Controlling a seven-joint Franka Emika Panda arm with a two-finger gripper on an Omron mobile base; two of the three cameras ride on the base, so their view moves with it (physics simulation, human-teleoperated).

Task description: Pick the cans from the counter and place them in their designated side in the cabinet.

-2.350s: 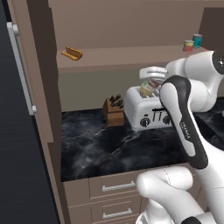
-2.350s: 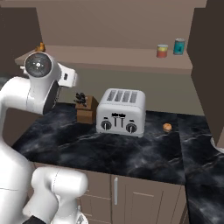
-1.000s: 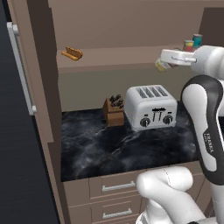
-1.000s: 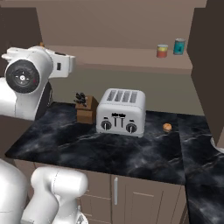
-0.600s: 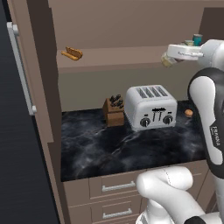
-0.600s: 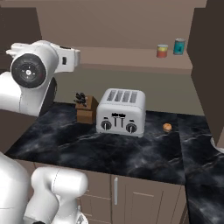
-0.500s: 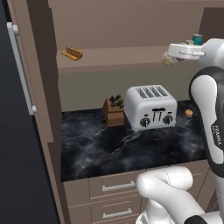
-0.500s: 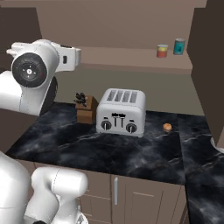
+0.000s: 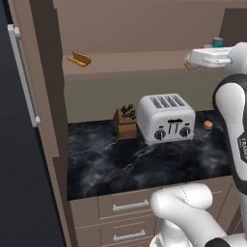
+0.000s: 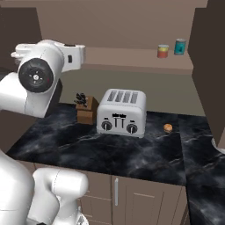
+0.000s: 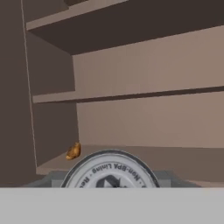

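My gripper (image 9: 192, 61) is shut on the cream-yellow can (image 9: 187, 61) and holds it at shelf height in front of the open cabinet (image 9: 135, 29). In the hand view this can's silver lid (image 11: 109, 171) sits low in the middle, facing the hand camera. The red-orange can (image 10: 163, 51) stands on the right end of the shelf board (image 10: 132, 66). The black marble counter (image 9: 120, 159) lies below, and the arm's hand (image 10: 74, 57) reaches over its left part.
A teal can (image 10: 179, 46) stands right of the red-orange one. A bread piece (image 9: 79, 59) lies at the shelf's left end. On the counter are a silver toaster (image 9: 166, 117), a knife block (image 9: 125, 123) and a small orange item (image 9: 208, 124). Drawers (image 9: 130, 206) lie below.
The arm has lifted the cream-yellow can from beside the toaster up to shelf height and carried it rightward toward the cabinet. Over the last half second it only crept on.
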